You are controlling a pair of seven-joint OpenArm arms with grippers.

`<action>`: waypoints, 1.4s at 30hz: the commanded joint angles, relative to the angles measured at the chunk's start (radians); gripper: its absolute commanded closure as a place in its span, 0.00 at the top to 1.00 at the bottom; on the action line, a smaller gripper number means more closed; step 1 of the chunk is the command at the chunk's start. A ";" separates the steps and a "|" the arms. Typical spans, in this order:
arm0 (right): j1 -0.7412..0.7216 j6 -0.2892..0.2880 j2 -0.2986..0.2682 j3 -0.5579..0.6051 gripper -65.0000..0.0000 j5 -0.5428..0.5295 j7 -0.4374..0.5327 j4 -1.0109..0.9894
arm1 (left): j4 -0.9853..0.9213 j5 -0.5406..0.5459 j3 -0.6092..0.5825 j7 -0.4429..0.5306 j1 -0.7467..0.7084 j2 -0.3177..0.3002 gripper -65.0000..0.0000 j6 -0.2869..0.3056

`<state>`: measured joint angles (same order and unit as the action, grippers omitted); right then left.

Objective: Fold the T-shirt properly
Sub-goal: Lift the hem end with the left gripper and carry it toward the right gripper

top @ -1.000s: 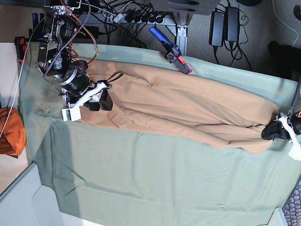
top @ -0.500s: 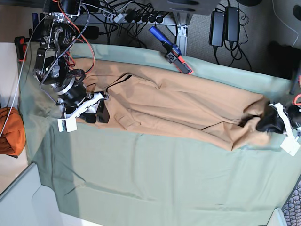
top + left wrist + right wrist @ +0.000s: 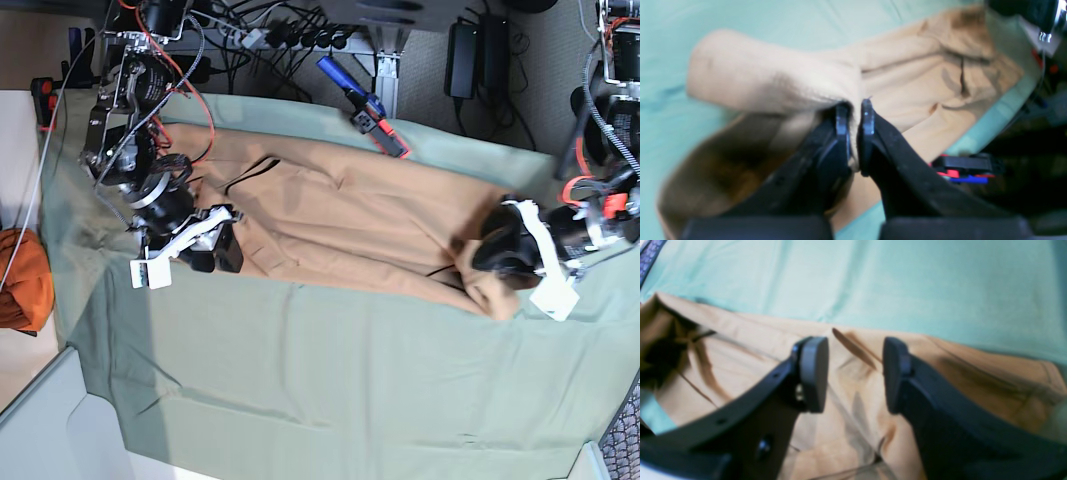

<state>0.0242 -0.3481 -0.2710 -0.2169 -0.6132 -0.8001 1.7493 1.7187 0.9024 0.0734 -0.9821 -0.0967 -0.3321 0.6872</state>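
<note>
You are in the lengthwise fold: the T-shirt [image 3: 360,225] lies stretched across the sage-green table cloth [image 3: 330,390], and its far end is lifted and curling back over the body. The left gripper [image 3: 853,110] is pinched nearly closed on that end, a thin layer of tan fabric caught between its 2 pads, with the lifted cloth draped over and to the side of the jaws. The right gripper [image 3: 853,373] stands partly open above the other end of the shirt and holds nothing; you can see creased fabric through the gap between its pads.

Your next move, as I judge it, is to carry the pinched end toward the right gripper's end, low and level, so the hem lands square rather than bunching. Expect the soft cotton to drag and wrinkle.

The cloth covers the table with a few ripples. Beyond its far edge lie a blue and red tool [image 3: 365,108], power bricks and cables on the carpeted floor. A bright orange cloth bundle [image 3: 25,278] sits off the cloth's edge near the right arm.
</note>
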 commanded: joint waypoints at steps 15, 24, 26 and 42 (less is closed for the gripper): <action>-0.016 -0.102 -0.012 -0.006 0.42 -0.011 0.022 0.018 | 0.052 -0.480 -0.341 0.115 0.098 0.251 0.00 -0.074; -0.016 -0.102 -0.012 -0.006 0.42 -0.016 0.022 0.018 | -0.004 -0.557 -0.400 0.133 0.135 0.358 0.00 -0.130; -0.015 -0.102 -0.012 -0.006 0.42 -0.015 0.022 0.018 | -0.006 -0.557 -0.416 0.132 0.135 0.366 0.00 -0.130; -0.016 -0.102 -0.012 -0.006 0.42 -0.016 0.019 0.018 | -0.018 -0.628 -0.500 0.197 0.135 0.388 0.49 -0.131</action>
<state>0.0223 -0.3481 -0.2714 -0.2165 -0.6132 -0.8013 1.7493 1.6871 0.2554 -0.4244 -0.8139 0.0223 0.0471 0.5602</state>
